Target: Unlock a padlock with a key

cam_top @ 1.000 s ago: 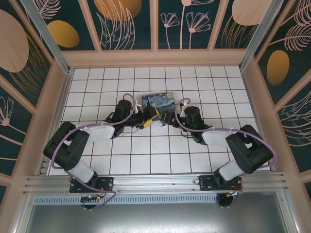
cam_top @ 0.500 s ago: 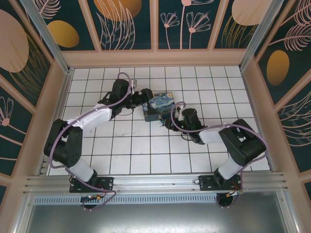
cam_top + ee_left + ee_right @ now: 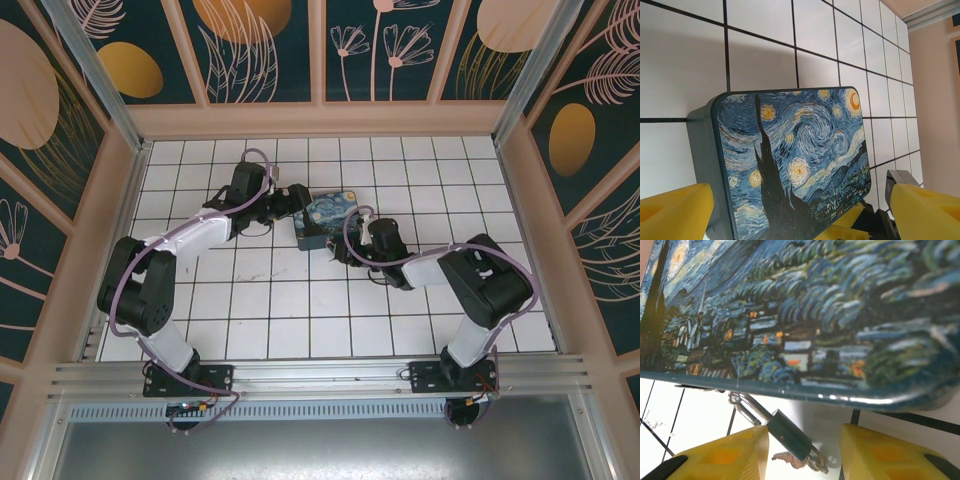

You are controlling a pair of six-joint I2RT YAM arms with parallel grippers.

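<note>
Right wrist view, lower centre: the small teal-bodied padlock (image 3: 788, 436) with a silver shackle sits just below the rim of the rectangular starry-night painted box (image 3: 805, 325). The shackle's far end is hidden under that rim. The thin metal key (image 3: 785, 458) peeks from behind the lock body, mostly covered. The right gripper (image 3: 805, 437) has its yellow fingers partly apart, straddling the lock; the frame-right pad is clear of it. The left gripper (image 3: 800, 220) is spread wide, flanking the box, its pads cut off at the frame's bottom.
</note>
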